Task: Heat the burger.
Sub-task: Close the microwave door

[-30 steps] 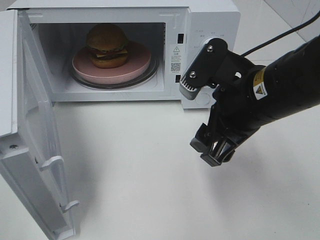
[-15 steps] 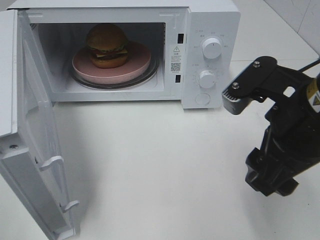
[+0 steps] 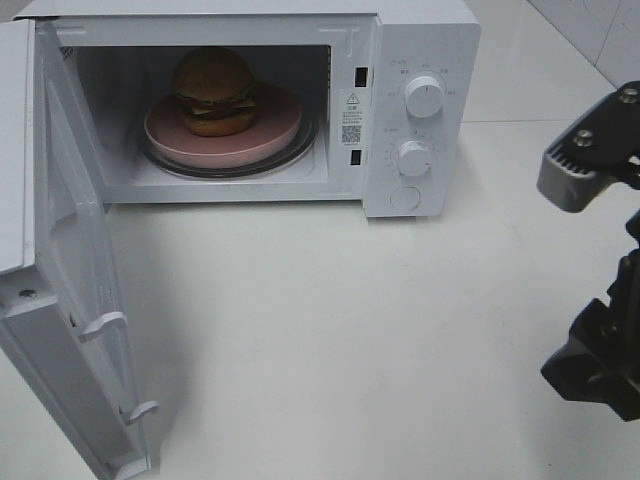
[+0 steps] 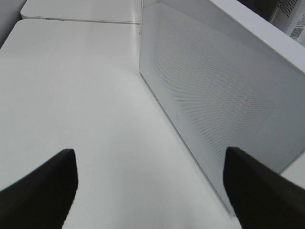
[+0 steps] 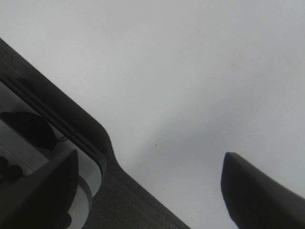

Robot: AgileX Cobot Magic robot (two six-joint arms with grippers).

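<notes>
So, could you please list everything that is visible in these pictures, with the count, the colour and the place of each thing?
microwave: one, white, at the back of the table
door: one, white, swung fully open on the left side
burger: one, golden-brown bun, on the plate inside the microwave
plate: one, pink, on the turntable
turntable: one, clear glass, on the microwave floor
knobs: two, white, one above the other on the microwave's right panel
table: one, white, under everything
right end effector: one, black, at the right edge, open, empty
left end effector: one, dark, beside the door's outer face, open, empty
</notes>
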